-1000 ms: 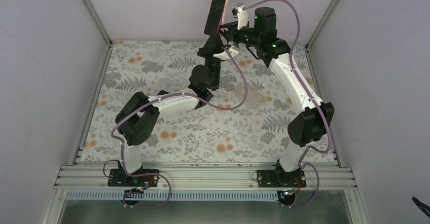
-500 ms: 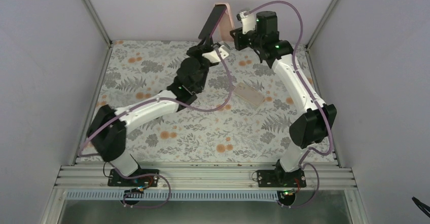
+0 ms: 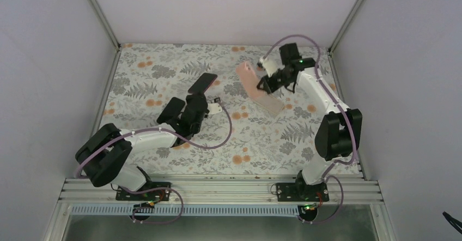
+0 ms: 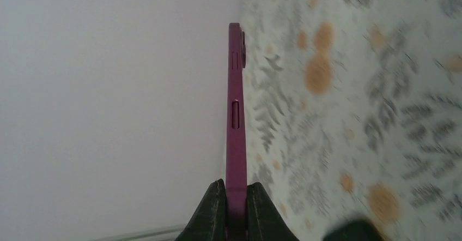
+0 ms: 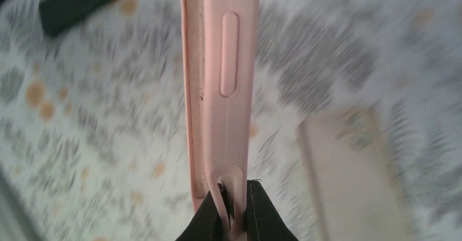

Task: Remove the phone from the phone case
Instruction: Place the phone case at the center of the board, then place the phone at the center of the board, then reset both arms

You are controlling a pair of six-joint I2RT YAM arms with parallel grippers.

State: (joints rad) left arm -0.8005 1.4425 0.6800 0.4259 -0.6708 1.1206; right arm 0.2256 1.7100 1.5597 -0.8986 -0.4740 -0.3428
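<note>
Looks done: clamps bare phone in left gripper, pinches empty case in right gripper, well apart; probably only needs setting both down.

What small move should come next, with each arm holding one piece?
Probably lower the left end effector and lay the phone on the table. The phone is out of the pink case, which the right end effector grips well off to the side, so only setting down seems left.
</note>
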